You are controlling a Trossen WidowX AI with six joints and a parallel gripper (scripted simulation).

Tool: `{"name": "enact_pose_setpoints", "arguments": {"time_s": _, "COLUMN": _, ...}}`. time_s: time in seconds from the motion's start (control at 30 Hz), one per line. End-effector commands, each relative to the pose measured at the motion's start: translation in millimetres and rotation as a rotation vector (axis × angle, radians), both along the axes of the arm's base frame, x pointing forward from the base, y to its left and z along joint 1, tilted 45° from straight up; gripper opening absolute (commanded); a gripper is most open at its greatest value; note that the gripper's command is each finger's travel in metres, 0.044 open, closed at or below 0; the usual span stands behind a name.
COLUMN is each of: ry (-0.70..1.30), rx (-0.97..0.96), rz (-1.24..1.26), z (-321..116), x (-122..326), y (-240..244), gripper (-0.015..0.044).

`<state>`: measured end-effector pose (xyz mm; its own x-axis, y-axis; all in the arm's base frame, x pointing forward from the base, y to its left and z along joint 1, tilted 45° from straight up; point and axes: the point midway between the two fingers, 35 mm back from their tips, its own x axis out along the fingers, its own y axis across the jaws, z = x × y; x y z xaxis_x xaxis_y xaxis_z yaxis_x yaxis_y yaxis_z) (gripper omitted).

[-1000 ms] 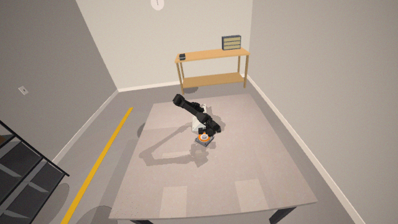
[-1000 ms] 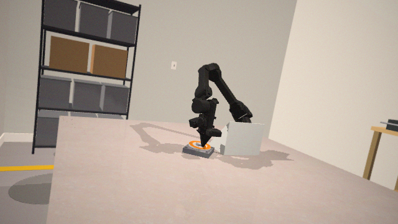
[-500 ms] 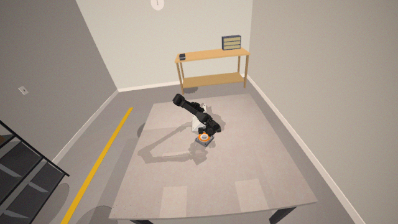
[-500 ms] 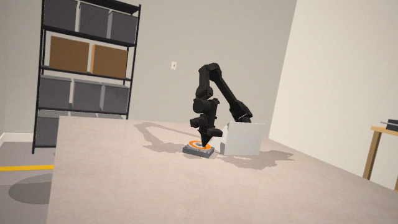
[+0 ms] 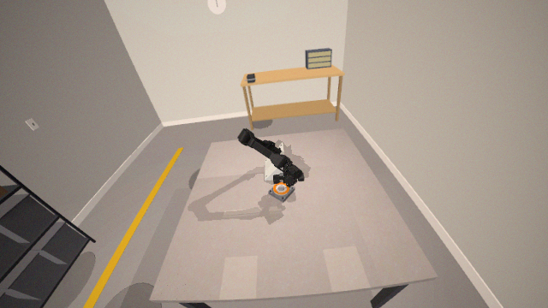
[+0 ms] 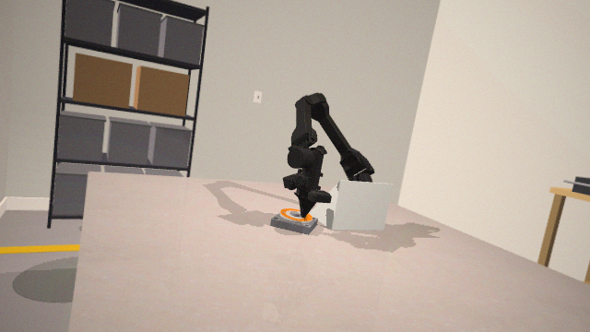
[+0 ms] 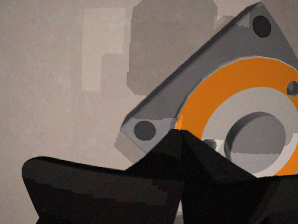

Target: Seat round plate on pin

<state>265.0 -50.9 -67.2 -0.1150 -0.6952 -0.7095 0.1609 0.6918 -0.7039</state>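
High top view and low exterior side view, both far; close wrist view, perhaps near-vertical; shared plate (image 5: 281,188).

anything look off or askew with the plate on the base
The orange plate sits on the grey base with the shut gripper tip down at its rim. A small hole shows near the plate's far edge. Whether the plate is tilted cannot be told from these views.

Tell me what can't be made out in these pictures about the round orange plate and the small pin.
- Small pin and orange tab: not identifiable in any view; in the wrist view the shut black gripper covers the round orange plate's near edge.
- Contact between fingertips and plate: hidden in the wrist view, too small in the exterior view.
- Plate tilt on the grey square base: too small in the top and exterior views.
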Motion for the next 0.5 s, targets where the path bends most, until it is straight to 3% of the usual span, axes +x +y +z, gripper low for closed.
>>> {"name": "enact_pose_setpoints", "arguments": {"time_s": 0.0, "ry": 0.014, "rx": 0.003, "rz": -0.007, "z": -1.8, "x": -7.9, "y": 0.0, "gripper": 0.0000}}
{"name": "enact_pose_setpoints", "arguments": {"time_s": 0.47, "ry": 0.014, "rx": 0.003, "rz": -0.007, "z": -1.6, "x": -13.4, "y": 0.8, "gripper": 0.0000}}
